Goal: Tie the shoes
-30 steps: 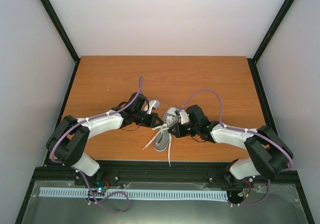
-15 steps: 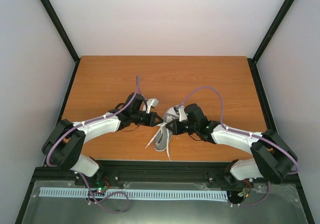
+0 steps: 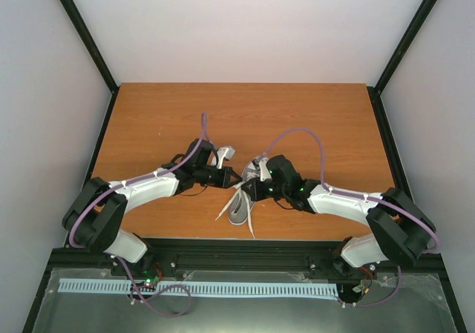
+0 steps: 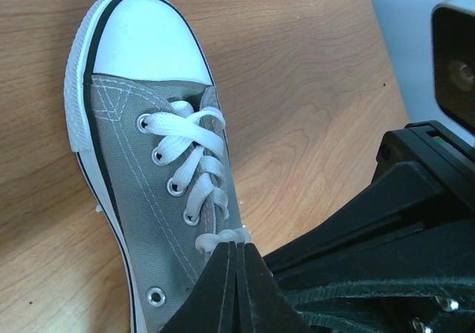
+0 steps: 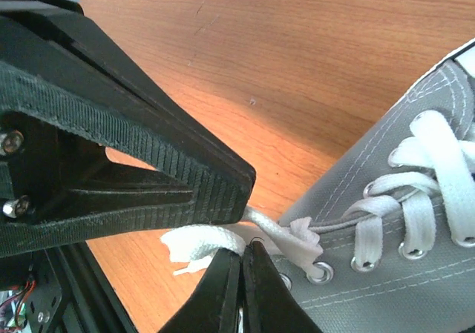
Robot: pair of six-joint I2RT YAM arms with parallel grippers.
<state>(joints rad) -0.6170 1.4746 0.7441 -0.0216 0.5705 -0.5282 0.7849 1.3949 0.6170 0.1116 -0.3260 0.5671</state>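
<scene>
My left claw (image 4: 236,265) and right claw (image 5: 242,266) meet over the grey canvas sneaker (image 4: 141,192), each clenched on its white laces (image 5: 200,242).

1. The shoe (image 3: 239,211) lies on the table (image 3: 163,118), midway across and close to its near edge, toe toward the far side, heel toward the arm bases.
2. The left arm (image 3: 145,187) reaches in from the left and the right arm (image 3: 338,199) from the right, meeting above the shoe's middle.
3. The left fingers (image 4: 223,288) sit at the crossing of the laces (image 4: 197,166) farthest from the toe, a strand nipped at their tips.
4. The right fingers (image 5: 226,288) are just beside them, another strand caught between.
5. Loose lace ends trail off the shoe onto the table, one to the near left, one toward the near edge.
</scene>
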